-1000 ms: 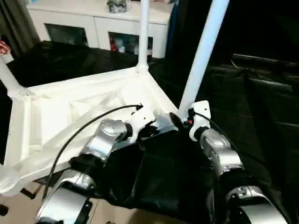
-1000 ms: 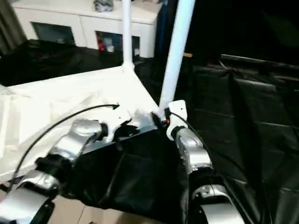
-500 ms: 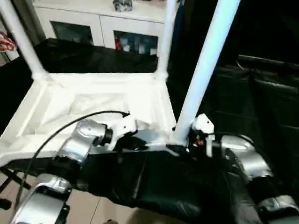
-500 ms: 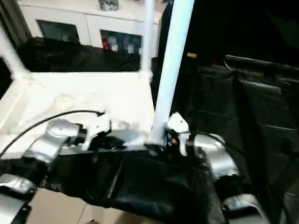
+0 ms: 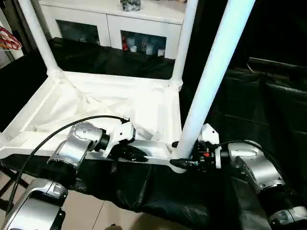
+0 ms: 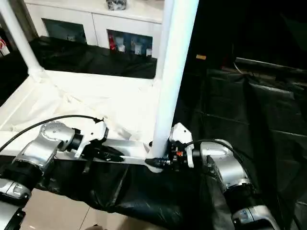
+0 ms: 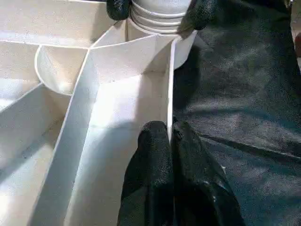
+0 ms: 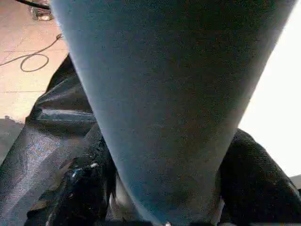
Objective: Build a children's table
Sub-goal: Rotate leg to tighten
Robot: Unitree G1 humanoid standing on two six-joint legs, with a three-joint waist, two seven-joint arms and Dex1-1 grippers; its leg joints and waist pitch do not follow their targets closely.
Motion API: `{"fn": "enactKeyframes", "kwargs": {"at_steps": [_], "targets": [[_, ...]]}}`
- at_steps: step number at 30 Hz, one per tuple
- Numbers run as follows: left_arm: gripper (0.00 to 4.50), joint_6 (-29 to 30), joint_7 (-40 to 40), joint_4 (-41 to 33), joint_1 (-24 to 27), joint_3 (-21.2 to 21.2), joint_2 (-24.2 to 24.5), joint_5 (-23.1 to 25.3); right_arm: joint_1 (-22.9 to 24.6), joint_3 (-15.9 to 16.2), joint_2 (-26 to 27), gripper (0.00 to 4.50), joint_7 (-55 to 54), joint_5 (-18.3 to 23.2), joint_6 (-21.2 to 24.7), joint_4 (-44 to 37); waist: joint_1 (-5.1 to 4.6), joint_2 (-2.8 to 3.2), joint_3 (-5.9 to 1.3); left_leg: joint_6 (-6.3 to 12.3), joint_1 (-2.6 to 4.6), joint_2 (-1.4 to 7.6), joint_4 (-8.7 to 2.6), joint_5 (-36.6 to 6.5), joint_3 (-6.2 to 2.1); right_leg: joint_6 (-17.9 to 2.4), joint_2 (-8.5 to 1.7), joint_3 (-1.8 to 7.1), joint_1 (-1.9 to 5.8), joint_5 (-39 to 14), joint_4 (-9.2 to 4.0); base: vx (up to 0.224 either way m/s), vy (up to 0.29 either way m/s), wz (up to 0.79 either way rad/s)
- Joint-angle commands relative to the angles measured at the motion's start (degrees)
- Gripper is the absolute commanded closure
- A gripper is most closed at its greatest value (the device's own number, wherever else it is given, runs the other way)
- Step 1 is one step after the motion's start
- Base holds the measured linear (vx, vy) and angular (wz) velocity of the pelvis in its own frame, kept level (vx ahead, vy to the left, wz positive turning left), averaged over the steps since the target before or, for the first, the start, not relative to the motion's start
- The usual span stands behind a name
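Children's table (image 5: 120, 103) inverted, three legs seen upright.
Near rim (image 7: 168, 101) is pinched by left end effector (image 7: 170, 136); right end effector (image 8: 164, 188) straddles the near-corner leg (image 5: 211, 76).

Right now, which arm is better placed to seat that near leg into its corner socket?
Right, probably. The right gripper straddles the near leg at its base, beside the corner socket. The left gripper is shut on the tabletop's side wall, steadying it.

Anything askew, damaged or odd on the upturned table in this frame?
Nothing damaged shows. The white plastic table top lies underside up on black sheeting, three tapered legs standing straight. The left end effector pinches its near rim; the right end effector's fingers flank the nearest leg.
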Motion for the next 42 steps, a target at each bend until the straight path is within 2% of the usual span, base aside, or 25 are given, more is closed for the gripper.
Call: {"fn": "enactKeyframes", "kwargs": {"at_steps": [1, 5, 7, 8, 9, 10, 11, 12, 13, 14, 15, 16, 17, 19, 22, 23, 25, 27, 28, 29, 32, 34, 38, 39, 42], "targets": [[4.5, -0.5, 2.0, 0.1, -0.3, 0.2, -2.0, -1.9, 1.2, 1.9, 0.8, 1.87, 1.7, 0.3, 0.3, -1.9, -0.01, -0.19, -3.01, 2.56, 0.13, 1.73, -3.58, -12.5, 0.02, -11.3, -3.68, 2.49, 2.8, -13.4, -3.71, 0.0, 0.0, 0.0], [4.5, -0.3, 6.8, 0.9, -0.5, 0.6, -4.2, -0.9, 1.1, 0.0, 3.6, 1.87, -4.3, -0.4, -0.5, 0.0, 0.09, -0.41, -2.94, 2.33, 0.14, 1.73, -3.62, -12.6, -0.01, -11.0, -3.78, 2.5, 2.72, -14.3, -3.81, 0.0, 0.0, 0.0], [4.5, 1.0, 13.9, 2.2, -1.4, 0.2, -6.9, 1.8, -0.3, -2.0, 7.6, 1.87, -16.1, -3.1, -0.8, 4.4, -0.29, -0.58, -2.84, 1.38, 0.1, 1.52, -3.86, -13.5, -0.21, -10.0, -3.89, 2.45, 2.75, -17.4, -4.16, 0.0, 0.0, 0.0], [4.5, 1.0, 14.0, 2.3, -1.4, 0.2, -7.0, 1.8, -0.4, -2.1, 7.7, 1.87, -16.4, -3.2, -0.8, 4.6, -0.71, -0.43, -2.53, 0.8, 0.22, 1.44, -4.0, -15.0, -0.23, -9.3, -3.91, 2.47, 2.39, -20.7, -4.57, 0.0, 0.0, 0.0], [4.5, 1.0, 14.0, 2.3, -1.4, 0.2, -7.0, 1.8, -0.4, -2.1, 7.7, 1.88, -16.4, -3.2, -0.8, 4.6, -0.79, -0.4, -2.43, 0.51, 0.39, 1.42, -4.06, -16.0, -0.33, -8.7, -3.99, 2.42, 2.34, -23.1, -4.88, 0.0, 0.0, 0.0], [4.5, 2.6, 17.7, 3.0, -2.0, -0.3, -8.5, 3.4, -2.0, -3.3, 10.1, 1.88, -25.2, -4.9, 0.1, 8.1, -0.89, -0.55, -2.72, 0.26, 0.33, 1.42, -4.04, -15.7, -0.47, -7.8, -4.15, 2.44, 2.69, -24.3, -4.89, 0.0, 0.0, 0.0], [4.5, 2.6, 17.7, 3.0, -2.0, -0.3, -8.5, 3.4, -2.0, -3.3, 10.1, 1.88, -25.2, -4.9, 0.1, 8.1, -1.01, -0.48, -2.67, 0.18, 0.32, 1.5, -4.08, -15.5, -0.43, -7.9, -4.15, 2.59, 2.47, -23.9, -4.87, 0.0, 0.0, 0.0], [4.5, 4.7, 20.5, 3.2, -2.5, -0.6, -10.0, 4.3, -3.3, -4.5, 12.2, 1.88, -31.7, -5.5, 0.6, 10.6, -1.66, -0.21, -2.58, -0.61, 0.43, 1.35, -4.2, -16.6, -0.53, -7.8, -3.97, 2.48, 2.26, -24.9, -5.0, 0.0, 0.0, 0.0], [4.5, 5.1, 21.5, 3.4, -2.8, -0.6, -10.5, 4.5, -3.6, -4.9, 12.9, 1.88, -33.5, -5.6, 0.8, 11.3, -1.75, -0.33, -2.64, -0.7, 0.39, 1.34, -4.21, -16.6, -0.63, -7.6, -4.02, 2.41, 2.39, -25.1, -5.06, 0.0, 0.0, 0.0], [4.5, 7.3, 26.2, 4.2, -3.8, -0.6, -13.1, 5.5, -5.3, -7.0, 16.1, 1.88, -42.5, -6.0, 1.6, 14.5, -1.95, -0.34, -2.63, -0.61, 0.41, 1.36, -4.16, -16.6, -0.5, -7.6, -3.92, 2.53, 2.27, -24.3, -5.1, 0.0, 0.0, 0.0], [4.5, 7.8, 27.7, 4.5, -4.1, -0.4, -14.0, 5.6, -5.8, -7.6, 16.9, 1.88, -44.6, -5.9, 1.8, 15.3, -2.02, -0.26, -2.61, -0.79, 0.64, 1.31, -4.18, -16.9, -0.55, -7.8, -3.95, 2.52, 2.06, -24.6, -5.2, 0.0, 0.0, 0.0], [4.5, 8.6, 30.7, 5.1, -4.7, 0.0, -15.5, 5.8, -6.7, -8.8, 18.4, 1.88, -48.6, -5.8, 2.3, 16.7, -2.06, -0.14, -2.78, -0.9, 0.45, 1.31, -4.16, -16.2, -0.53, -7.9, -3.89, 2.57, 2.31, -23.1, -5.04, 0.0, 0.0, 0.0], [4.5, 8.7, 31.2, 5.2, -4.8, 0.0, -15.8, 5.9, -6.9, -9.0, 18.7, 1.88, -49.2, -5.8, 2.4, 16.9, -2.06, -0.14, -2.78, -0.9, 0.45, 1.31, -4.16, -16.2, -0.53, -7.9, -3.89, 2.57, 2.31, -23.1, -5.04, 0.0, 0.0, 0.0], [4.5, 8.9, 35.5, 6.3, -5.7, 0.3, -18.5, 6.3, -8.6, -10.3, 21.4, 1.88, -54.4, -5.8, 1.3, 19.3, -2.01, -0.03, -2.83, -0.57, 0.46, 1.24, -4.04, -15.7, -0.41, -8.6, -3.74, 2.61, 2.28, -19.9, -4.87, 0.0, 0.0, 0.0], [4.5, 8.0, 36.9, 6.7, -6.0, 0.0, -20.0, 6.9, -9.1, -9.2, 22.4, 1.88, -53.8, -7.3, -1.0, 19.9, -1.76, 0.27, -3.15, 0.54, 0.24, 1.03, -3.71, -13.7, -0.19, -9.4, -3.59, 2.66, 2.61, -14.9, -4.41, 0.0, 0.0, 0.0], [4.5, 7.7, 36.8, 6.6, -5.9, -0.1, -20.1, 7.0, -9.0, -8.8, 22.3, 1.53, -52.8, -7.4, -1.6, 19.7, -1.68, 0.2, -3.18, 0.88, 0.24, 1.03, -3.66, -13.4, -0.14, -9.5, -3.64, 2.66, 2.66, -14.1, -4.4, 0.0, 0.0, 0.0], [4.5, 6.4, 34.6, 5.7, -5.2, -0.6, -19.5, 6.9, -8.3, -8.7, 21.5, 1.18, -48.5, -6.3, -2.2, 18.2, -1.67, 0.25, -3.26, 1.71, -0.02, 0.97, -3.62, -12.0, -0.13, -9.9, -3.57, 2.63, 2.93, -12.4, -4.16, 0.0, 0.0, 0.0], [4.5, 5.6, 33.1, 5.1, -4.8, -0.9, -19.0, 6.8, -8.1, -8.7, 21.0, 1.1, -47.0, -5.8, -2.5, 17.9, -1.66, 0.3, -3.18, 2.25, -0.09, 1.01, -3.61, -12.3, -0.11, -10.0, -3.62, 2.59, 2.98, -12.7, -4.23, 0.0, 0.0, 0.0], [4.5, 5.0, 31.0, 4.2, -4.1, -1.2, -17.9, 6.5, -7.7, -8.6, 19.9, 0.96, -44.4, -5.4, -2.7, 17.3, -1.61, 0.52, -3.15, 2.31, -0.03, 1.04, -3.68, -12.8, -0.18, -9.9, -3.66, 2.54, 2.99, -13.9, -4.35, 0.0, 0.0, 0.0], [4.5, 4.7, 29.8, 3.8, -3.8, -1.4, -17.4, 6.3, -7.6, -8.4, 19.2, 0.74, -43.0, -5.3, -2.8, 17.1, -1.66, 0.38, -3.16, 2.48, -0.14, 1.04, -3.69, -13.1, -0.19, -9.8, -3.64, 2.5, 3.13, -14.2, -4.41, 0.0, 0.0, 0.0], [4.5, 3.5, 26.6, 2.9, -3.0, -1.6, -16.0, 5.5, -7.0, -7.6, 17.1, 0.61, -39.5, -5.3, -3.2, 16.1, -1.75, 0.46, -3.15, 2.82, -0.11, 1.17, -3.73, -13.3, -0.19, -10.1, -3.64, 2.52, 3.01, -14.4, -4.41, 0.0, 0.0, 0.0], [4.5, 2.8, 25.5, 2.6, -2.8, -1.7, -15.3, 5.2, -6.8, -7.2, 16.0, 0.29, -37.9, -5.5, -3.5, 15.9, -1.79, 0.5, -3.01, 2.52, -0.03, 1.18, -3.81, -13.6, -0.17, -10.1, -3.66, 2.53, 2.86, -15.8, -4.58, 0.0, 0.0, 0.0], [4.5, 1.1, 20.5, 2.4, -2.3, -1.9, -12.1, 4.5, -5.3, -5.1, 11.0, 0.29, -27.3, -5.4, -5.7, 13.4, -1.58, 0.5, -2.99, 2.6, 0.1, 1.3, -3.78, -15.0, -0.2, -9.8, -3.71, 2.49, 2.85, -17.4, -4.76, 0.0, 0.0, 0.0], [4.5, 0.3, 18.3, 2.7, -2.4, -1.6, -10.6, 4.1, -4.1, -3.9, 8.5, 0.29, -20.9, -4.3, -5.7, 10.8, -1.46, 0.29, -2.96, 3.48, -0.01, 1.33, -3.78, -15.0, -0.14, -9.5, -3.5, 2.53, 2.98, -16.3, -4.69, 0.0, 0.0, 0.0], [4.5, -0.5, 16.1, 2.6, -2.4, -1.1, -9.3, 3.6, -3.1, -3.2, 6.7, 0.29, -14.9, -3.0, -4.8, 8.3, -1.21, 0.37, -3.19, 4.07, -0.09, 1.49, -3.58, -13.3, -0.07, -10.2, -3.55, 2.45, 3.13, -13.9, -4.26, 0.0, 0.0, 0.0]]}}
